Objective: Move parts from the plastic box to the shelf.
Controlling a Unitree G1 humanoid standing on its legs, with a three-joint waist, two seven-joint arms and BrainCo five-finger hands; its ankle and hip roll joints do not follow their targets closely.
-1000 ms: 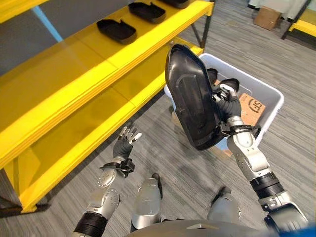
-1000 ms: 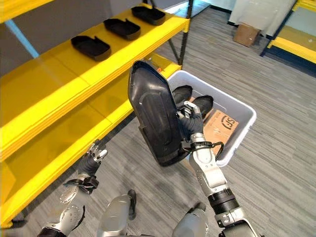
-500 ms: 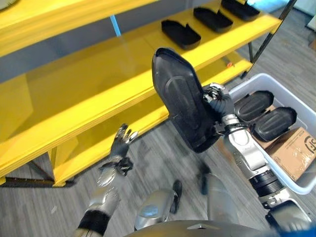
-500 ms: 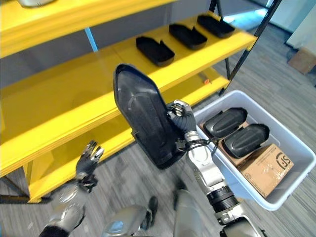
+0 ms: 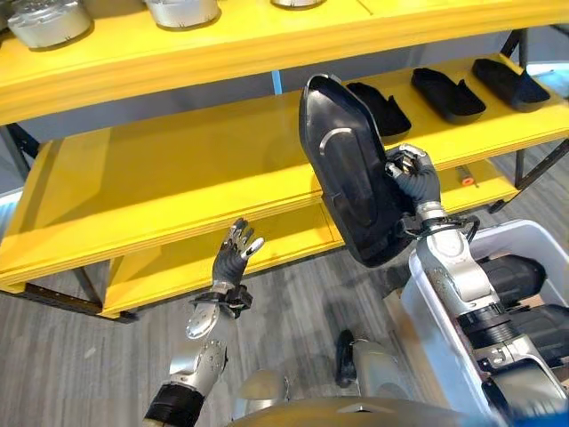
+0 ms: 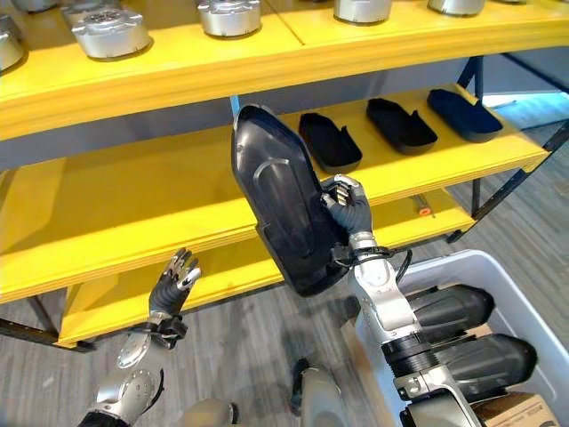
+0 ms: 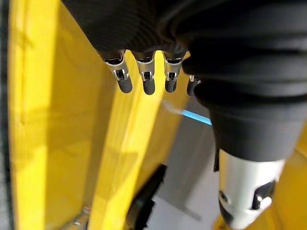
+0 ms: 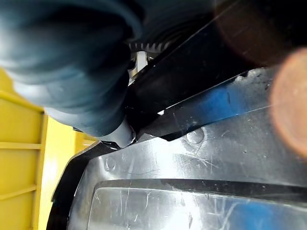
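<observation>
My right hand (image 5: 414, 176) is shut on the edge of a large black plastic part (image 5: 342, 169), held upright in front of the yellow shelf's middle level (image 5: 178, 169). The same part (image 8: 192, 191) shows close up in the right wrist view. Three black parts (image 6: 327, 140) lie in a row on that level to the right. The grey plastic box (image 6: 462, 267) stands on the floor at the lower right with more black parts (image 6: 453, 311) and a cardboard box in it. My left hand (image 5: 233, 258) hangs open, low in front of the bottom shelf level, holding nothing.
Silver metal parts (image 6: 111, 31) stand on the top shelf level (image 6: 178, 67). A small orange thing (image 5: 465, 181) lies on the bottom level at the right. The shelf's dark legs (image 5: 84, 285) meet the grey floor. The left half of the middle level is bare.
The camera has swung up and toward the shelf, so the top level now shows. My right hand has lifted the black part higher, up against the middle level.
</observation>
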